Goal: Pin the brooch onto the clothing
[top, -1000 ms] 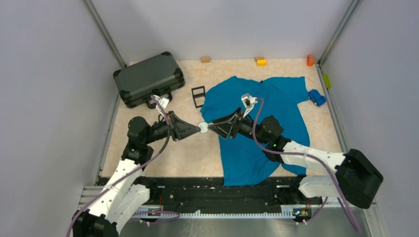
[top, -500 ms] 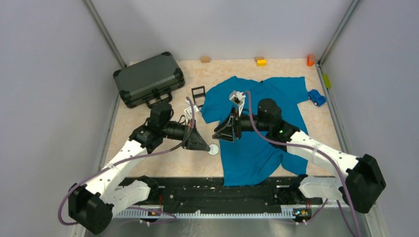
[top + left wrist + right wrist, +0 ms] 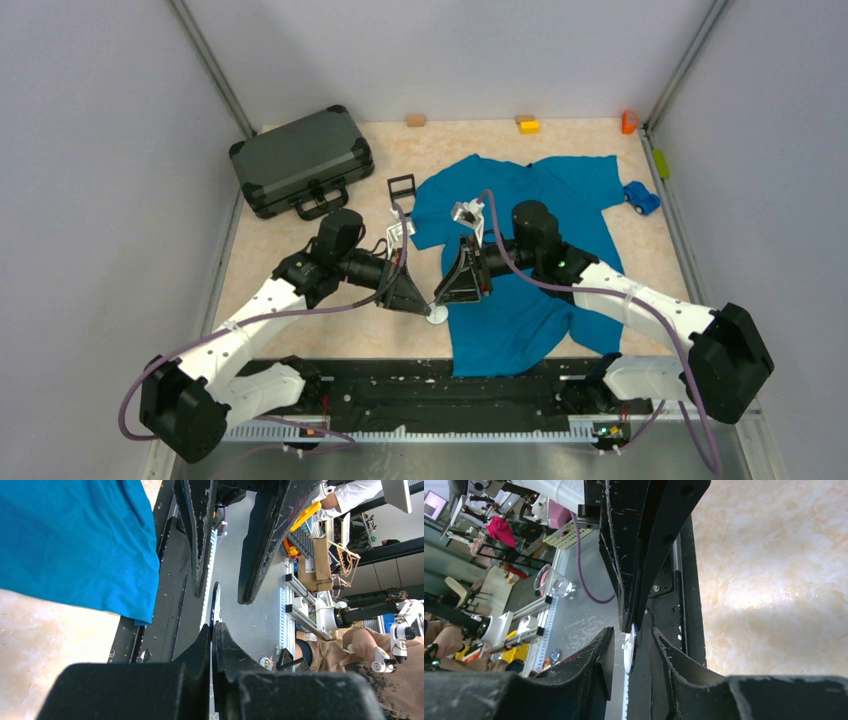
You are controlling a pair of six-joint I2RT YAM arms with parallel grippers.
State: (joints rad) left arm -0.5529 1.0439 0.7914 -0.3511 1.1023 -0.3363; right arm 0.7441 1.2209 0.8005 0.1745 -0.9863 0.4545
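The brooch (image 3: 437,314) was held edge-on in the left gripper (image 3: 426,308), whose fingers (image 3: 200,650) were pressed shut against its two faces, part of the disc being left clear beyond the tips. The right gripper (image 3: 445,298) was placed tip to tip with the left one, its fingers (image 3: 601,660) standing part open astride the free rim of the disc. A gap was seen on either side, so nothing was gripped by it. The disc was seen over the bare table (image 3: 330,330), just beside the near left edge of the teal T-shirt (image 3: 560,200), which was spread flat. A dark grey case (image 3: 300,158) and a black frame (image 3: 401,187) were seen farther back, well apart from both grippers
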